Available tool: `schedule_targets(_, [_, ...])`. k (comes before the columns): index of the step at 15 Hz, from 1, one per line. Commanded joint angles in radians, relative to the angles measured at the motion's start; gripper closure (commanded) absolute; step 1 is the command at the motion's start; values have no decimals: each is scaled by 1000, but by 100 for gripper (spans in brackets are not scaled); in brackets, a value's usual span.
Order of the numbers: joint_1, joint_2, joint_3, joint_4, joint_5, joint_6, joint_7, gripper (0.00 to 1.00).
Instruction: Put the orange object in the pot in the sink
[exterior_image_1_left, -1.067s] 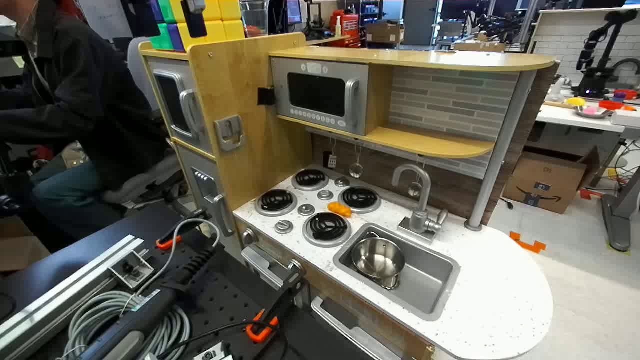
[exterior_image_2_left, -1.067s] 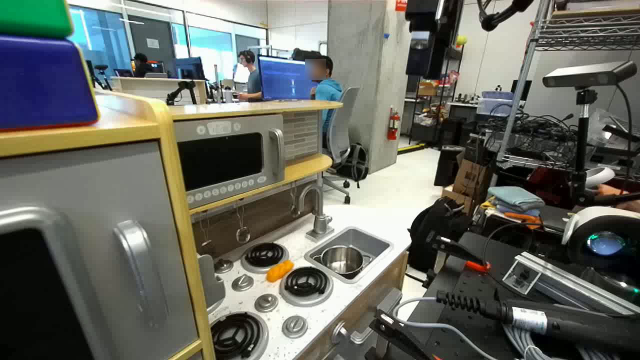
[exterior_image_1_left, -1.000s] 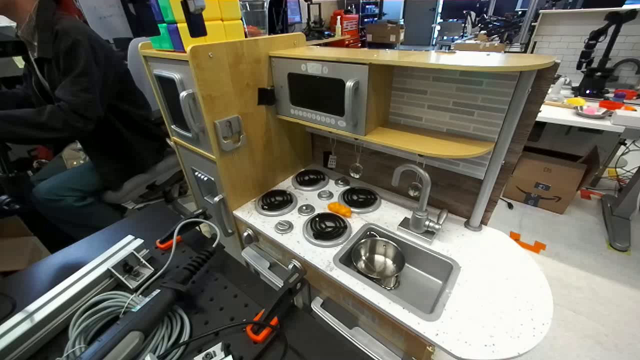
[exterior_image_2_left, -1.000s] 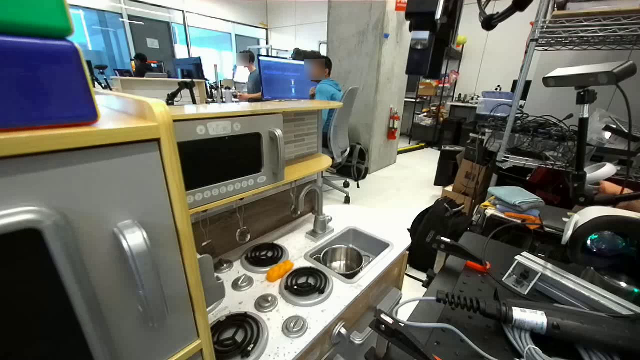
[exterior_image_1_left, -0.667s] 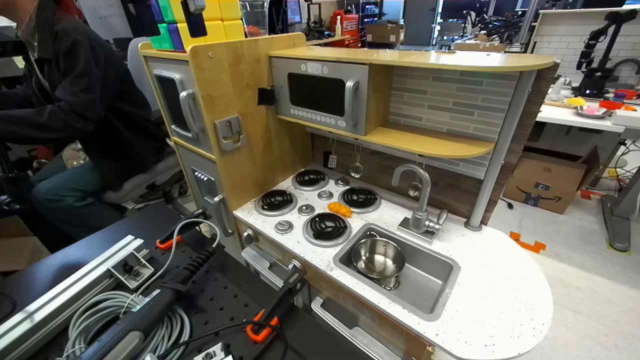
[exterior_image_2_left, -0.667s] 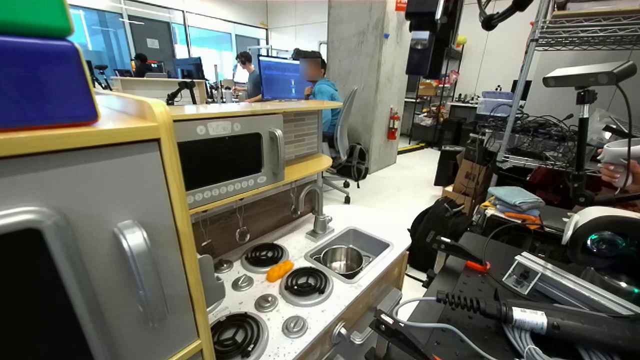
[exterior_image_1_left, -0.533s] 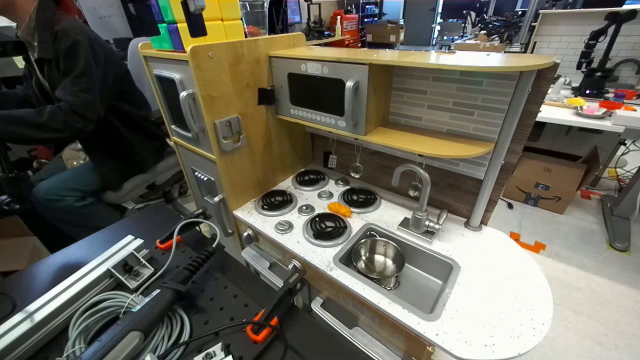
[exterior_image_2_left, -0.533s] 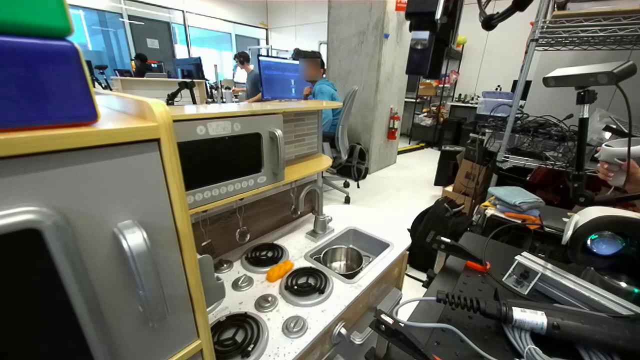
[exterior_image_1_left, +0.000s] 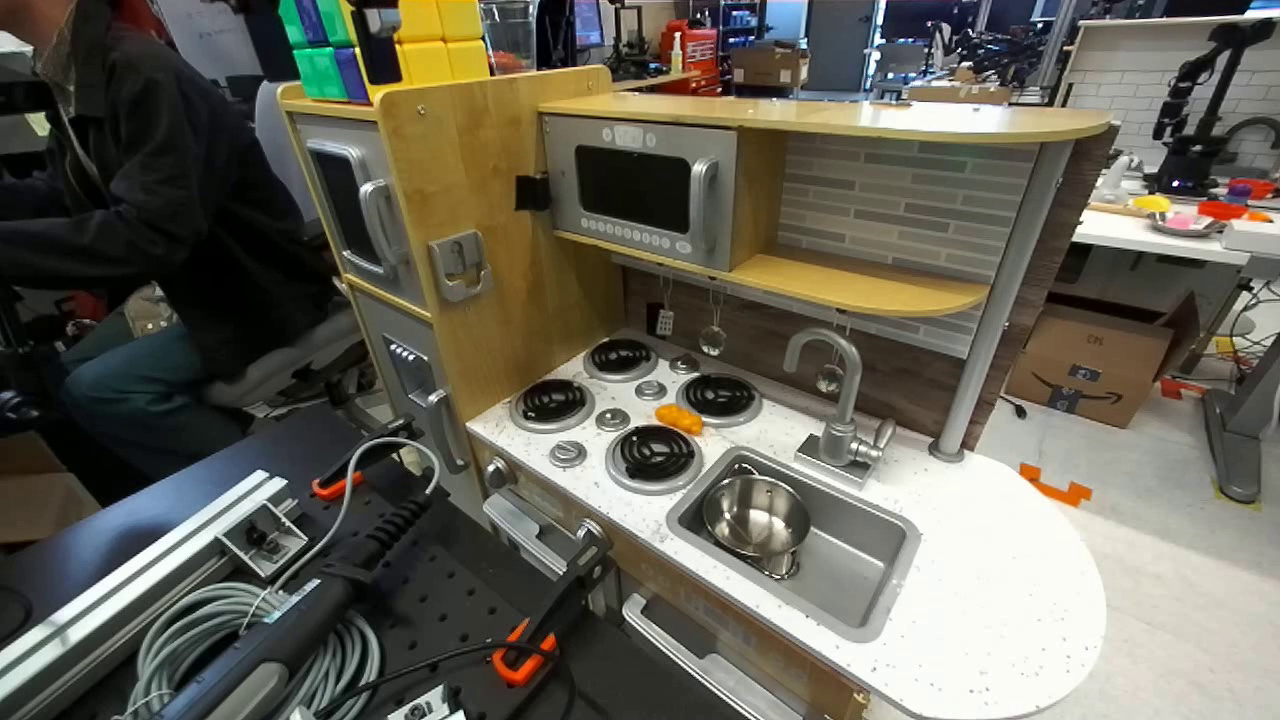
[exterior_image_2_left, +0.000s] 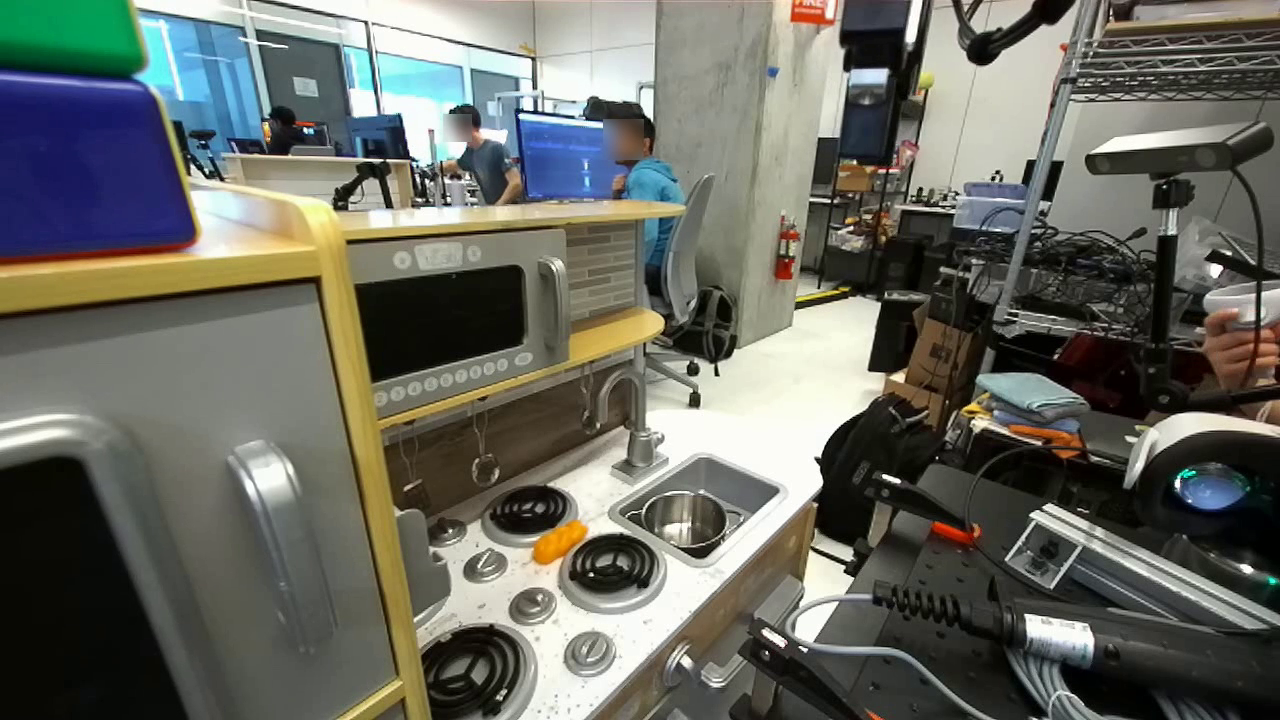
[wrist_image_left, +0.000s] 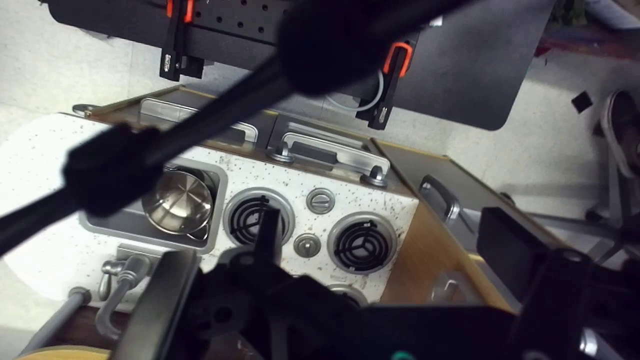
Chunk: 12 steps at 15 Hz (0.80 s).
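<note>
A lumpy orange toy (exterior_image_2_left: 559, 542) lies between round black burners (exterior_image_1_left: 654, 455) on the white surface (exterior_image_1_left: 1000, 575); a round silver metal pot (exterior_image_1_left: 757, 515) sits in the rectangular grey metal sink (exterior_image_1_left: 862, 555). The black tool (wrist_image_left: 376, 217) hangs spread wide. Approach seems the step; next, lower over the toy.

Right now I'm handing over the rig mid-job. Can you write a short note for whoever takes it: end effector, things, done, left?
End effector: open, holding nothing visible.
Orange object: on the counter, between the two burners nearest the sink; doesn't show in the wrist view.
Pot: inside the sink, toward the burner end.
Done: pot is in the sink; orange object not yet grasped.
Left: grasp the orange object, carry it over, release it into the pot.
</note>
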Motion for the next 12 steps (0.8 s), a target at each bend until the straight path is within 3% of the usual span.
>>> schedule_targets(1, [37,-23,-66,-7,-1,-49,-210,0])
schedule_targets(7, [35,0,-160,-14,-85,-24,-580,0])
schedule_targets(12, [26,14,-196,-23,-138,-10,-857,0])
